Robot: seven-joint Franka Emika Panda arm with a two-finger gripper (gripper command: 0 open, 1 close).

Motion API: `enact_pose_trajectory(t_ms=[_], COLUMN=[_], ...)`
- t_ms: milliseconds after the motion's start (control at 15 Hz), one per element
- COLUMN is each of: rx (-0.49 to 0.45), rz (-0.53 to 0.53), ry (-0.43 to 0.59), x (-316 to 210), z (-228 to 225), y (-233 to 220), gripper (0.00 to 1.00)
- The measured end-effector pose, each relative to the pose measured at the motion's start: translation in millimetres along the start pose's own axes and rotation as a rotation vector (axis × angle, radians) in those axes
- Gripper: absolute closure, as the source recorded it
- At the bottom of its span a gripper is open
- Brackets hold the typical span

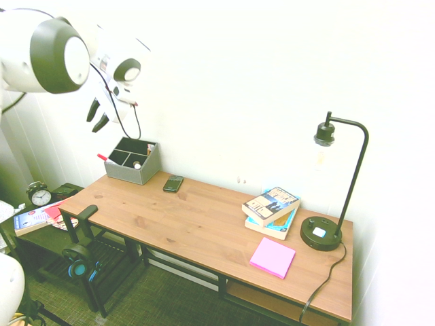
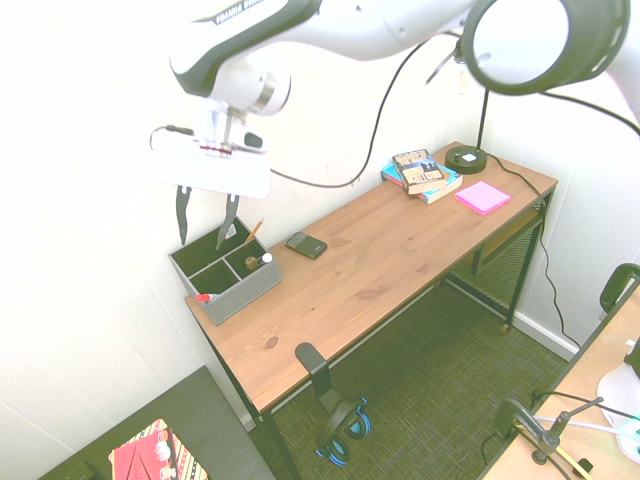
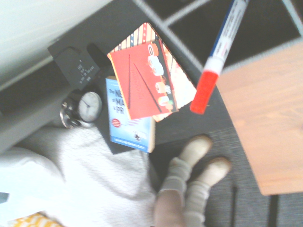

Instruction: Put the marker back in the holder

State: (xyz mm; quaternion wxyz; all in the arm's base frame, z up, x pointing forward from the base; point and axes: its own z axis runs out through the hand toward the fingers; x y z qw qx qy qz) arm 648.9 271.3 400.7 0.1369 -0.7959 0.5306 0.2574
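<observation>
Fingers spread, nothing between them, positioned above the holder, marker resting in a holder compartment, red cap projecting past the rim, phone lying near the holder on the wooden surface.

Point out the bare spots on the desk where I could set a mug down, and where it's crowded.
Bare wood stretches between the phone and the stacked books, and along the front edge left of the pink notes. It's crowded at the far end, where books, notes and lamp sit close together.
</observation>
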Motion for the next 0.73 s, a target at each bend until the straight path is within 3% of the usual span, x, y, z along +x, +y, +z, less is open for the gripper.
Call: enact_pose_trajectory(t_ms=[333,733], rx=[-0.028,0.04], rz=[-0.167,-0.397], ry=[0.273,0.387], x=[28.1,78.2], z=[-105.3,-203.5], y=[91.3,228.6], gripper=[0.0,0.0])
